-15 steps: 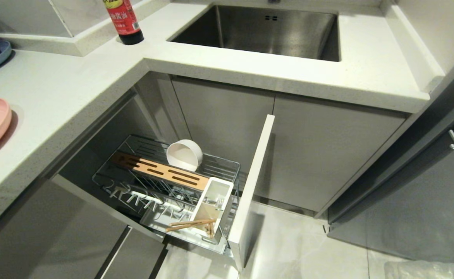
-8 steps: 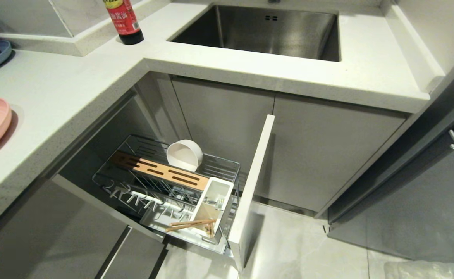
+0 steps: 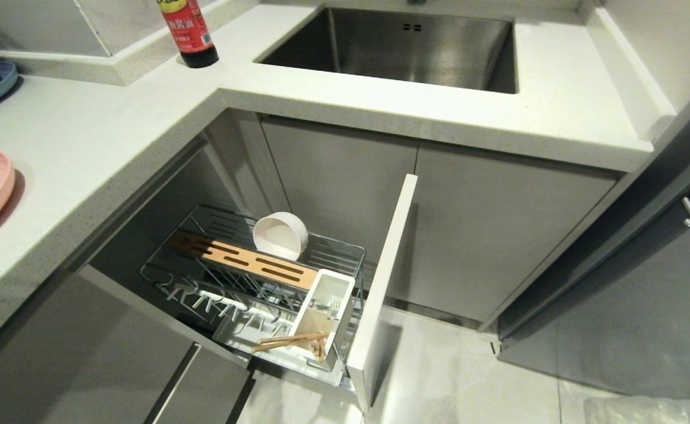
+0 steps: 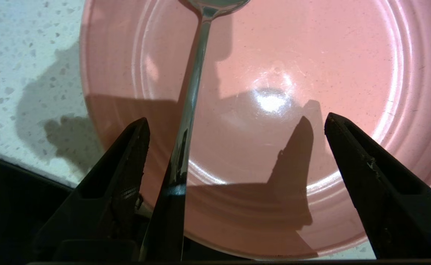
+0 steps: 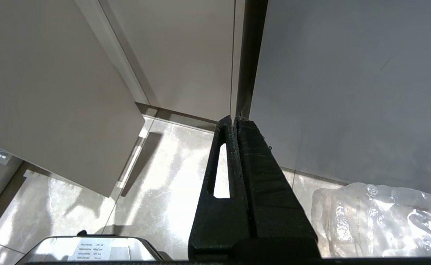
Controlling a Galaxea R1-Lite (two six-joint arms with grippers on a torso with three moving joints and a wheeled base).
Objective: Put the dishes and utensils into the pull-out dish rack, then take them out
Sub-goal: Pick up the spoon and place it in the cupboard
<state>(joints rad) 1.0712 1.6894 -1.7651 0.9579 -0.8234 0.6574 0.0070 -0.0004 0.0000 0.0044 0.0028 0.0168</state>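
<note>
left gripper (image 4: 237, 121): jaws spread wide over the pink plate (image 4: 292, 110), gripping nothing.
spoon (image 4: 191, 106): lies on the plate, handle running between the fingers, close to one.
plate: on the white counter (image 3: 103, 141), at its left edge.
bowl (image 3: 280, 235): on its side in the wire rack (image 3: 345, 250).
chopsticks (image 3: 289, 341): across the white caddy (image 3: 324, 312).
right gripper (image 5: 235, 123): closed, empty, near the floor.

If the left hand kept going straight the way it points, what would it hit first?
Probably the pink plate, directly beyond the open left hand; the spoon lies nearer one finger, so depth is uncertain.
</note>
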